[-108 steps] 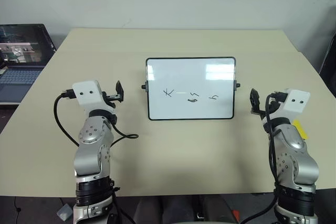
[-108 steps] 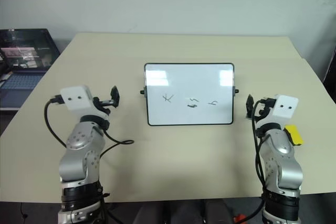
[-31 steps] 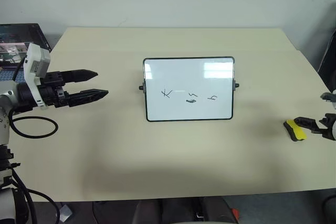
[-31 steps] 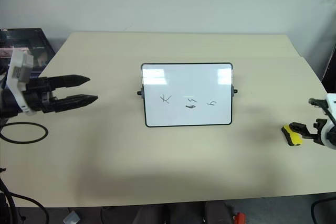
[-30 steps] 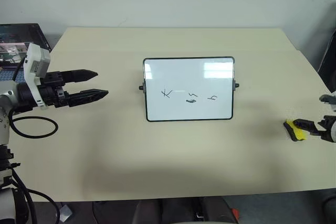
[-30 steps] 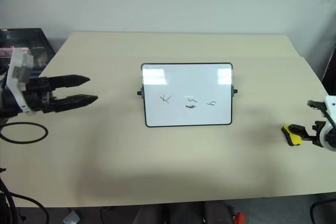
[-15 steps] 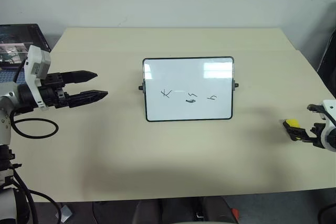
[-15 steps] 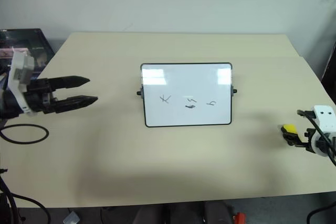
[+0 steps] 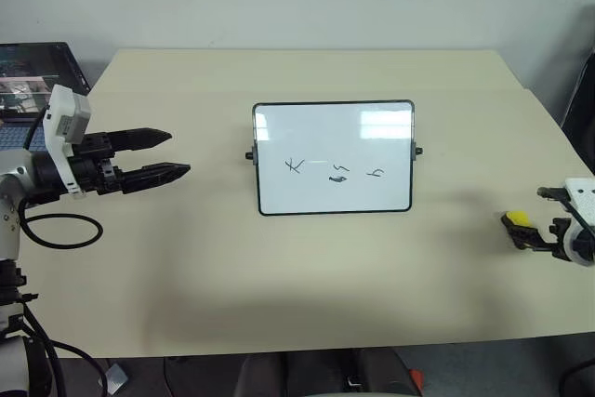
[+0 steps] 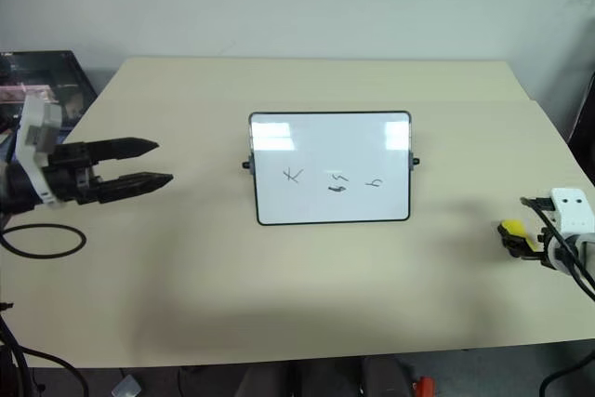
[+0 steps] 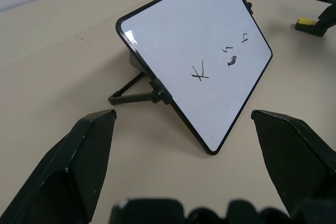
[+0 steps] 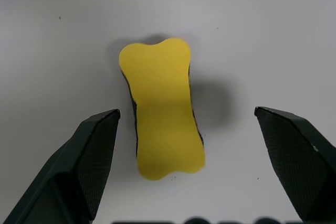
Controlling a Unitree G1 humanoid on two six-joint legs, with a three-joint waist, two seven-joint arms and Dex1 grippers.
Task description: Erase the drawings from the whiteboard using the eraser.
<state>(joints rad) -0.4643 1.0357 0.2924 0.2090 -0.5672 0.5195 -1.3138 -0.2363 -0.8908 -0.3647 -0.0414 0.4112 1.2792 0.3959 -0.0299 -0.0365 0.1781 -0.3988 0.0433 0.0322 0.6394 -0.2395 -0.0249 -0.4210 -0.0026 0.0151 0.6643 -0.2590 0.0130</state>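
The right end effector [image 12: 184,145] stands wide open with nothing in it, its two black fingers [image 12: 79,166] on either side of the eraser [image 12: 161,137] without touching it. Seen from the head, the eraser lies flat on the beige surface [image 9: 279,276] at about 3 o'clock from the whiteboard [image 9: 335,157], well apart from it, near the surface's right edge.

The eraser looks like a light foam block with a waisted, bone-like outline and a dark felt underside. It should give a little under pressure and be easy to lift; the narrow waist at mid-length looks the best place to pinch, across the short axis.

The left end effector [image 9: 172,152] is also open and empty, hovering at about 9 o'clock from the whiteboard, pointing toward it.

The right wrist view gives the eraser's outline and the finger clearance, which the head views leave tiny and partly hidden. The left wrist view shows the whiteboard propped on a folding stand [image 11: 134,94], and the four drawings, three roughly [image 11: 227,59] in a row and one just below the middle one.
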